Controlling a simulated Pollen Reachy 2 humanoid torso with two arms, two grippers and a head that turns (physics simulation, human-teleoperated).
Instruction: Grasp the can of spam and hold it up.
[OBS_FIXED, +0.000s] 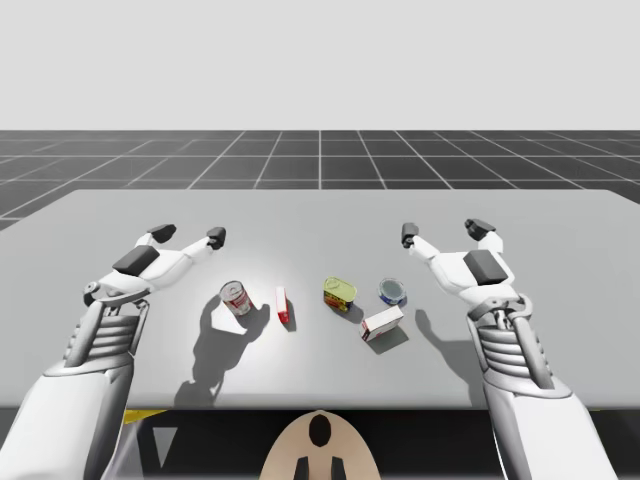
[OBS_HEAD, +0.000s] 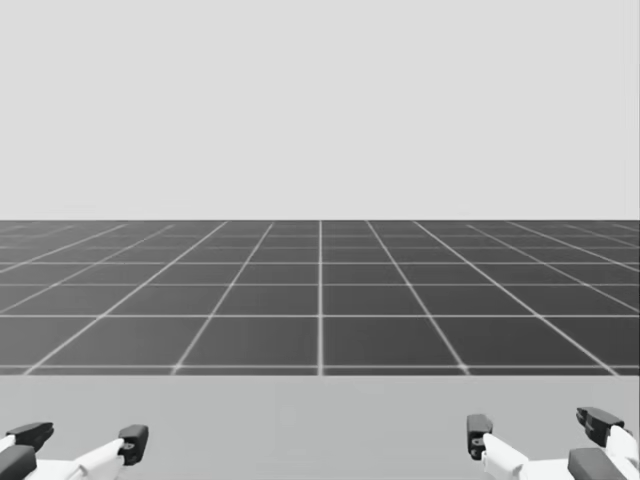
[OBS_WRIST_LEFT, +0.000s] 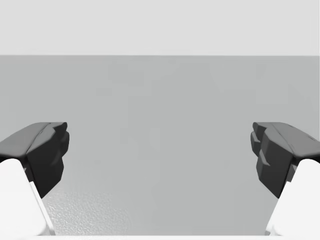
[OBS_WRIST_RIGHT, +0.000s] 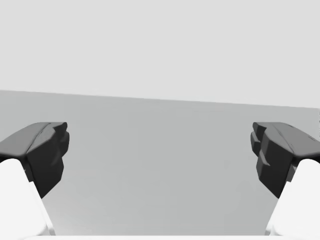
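Plain pale grey over the surface. Dark grey crossed by a grid of lighter lines on the floor, upper part of the frame. Flat light grey backdrop above. Across the middle, left to right: a red-and-white can, a red slim box, a yellow-green can, a blue can, and, lower, a white-and-red box. White casing with dark grey fingertips on the left end effector and the right end effector.

Left gripper: wrist cut off at the head view's bottom edge.
Right gripper: likewise.
Yellow tin: label too small to tell.
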